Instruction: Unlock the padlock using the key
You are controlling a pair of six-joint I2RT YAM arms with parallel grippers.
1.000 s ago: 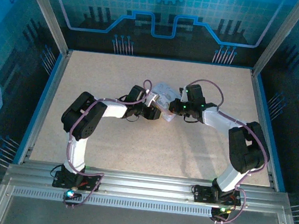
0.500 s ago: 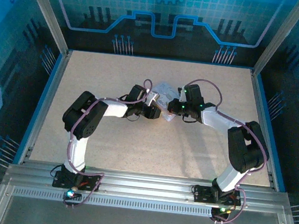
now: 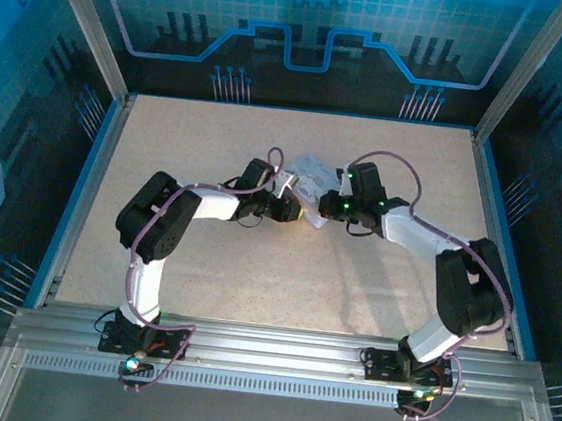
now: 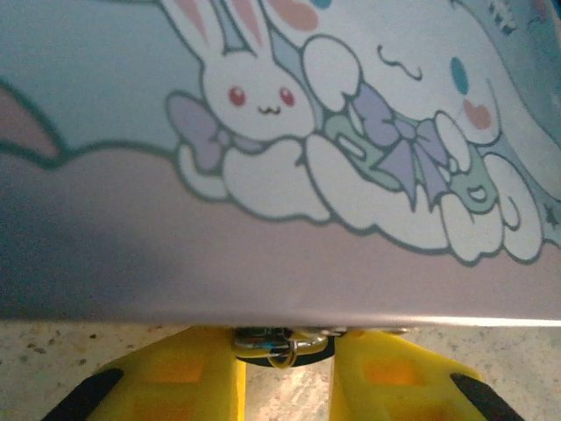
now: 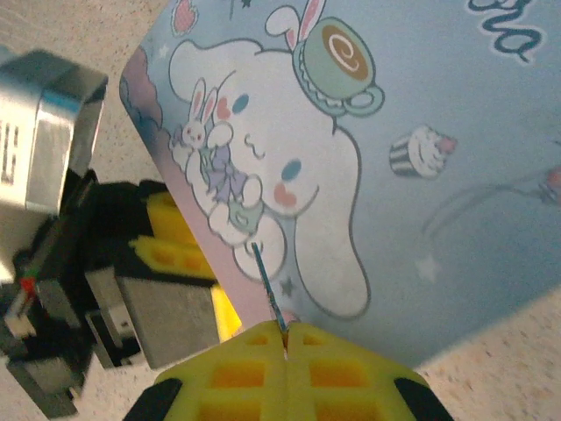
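From the overhead camera I see both arms reaching in over the speckled beige worktop point(image 3: 205, 263) and meeting near its middle, at the near edge of a lavender-blue tin box point(image 3: 311, 170) printed with cartoon animals. On my left wrist camera the tin's printed surface, with a white rabbit and a long-eared white dog, spreads across the upper part of the view. Its lower edge sits just above the two yellow fingers of the left end effector point(image 4: 289, 368). Those fingers stand narrowly apart around the padlock point(image 4: 279, 344), not yet pinching it. It is a tiny metal piece with a hint of blue and a thin loop, tucked right under the tin's edge and close above the worktop. On my right wrist camera the right end effector point(image 5: 285, 340) has its yellow fingers pressed together on the key point(image 5: 266, 285). The key is a thin dark sliver that sticks straight out from the tips, its far end lying over the white dog's lower body on the tin. I cannot tell whether the key's tip touches the tin. At the left of that view, the left end effector's yellow fingers and grey metal body sit beside the tin's edge.
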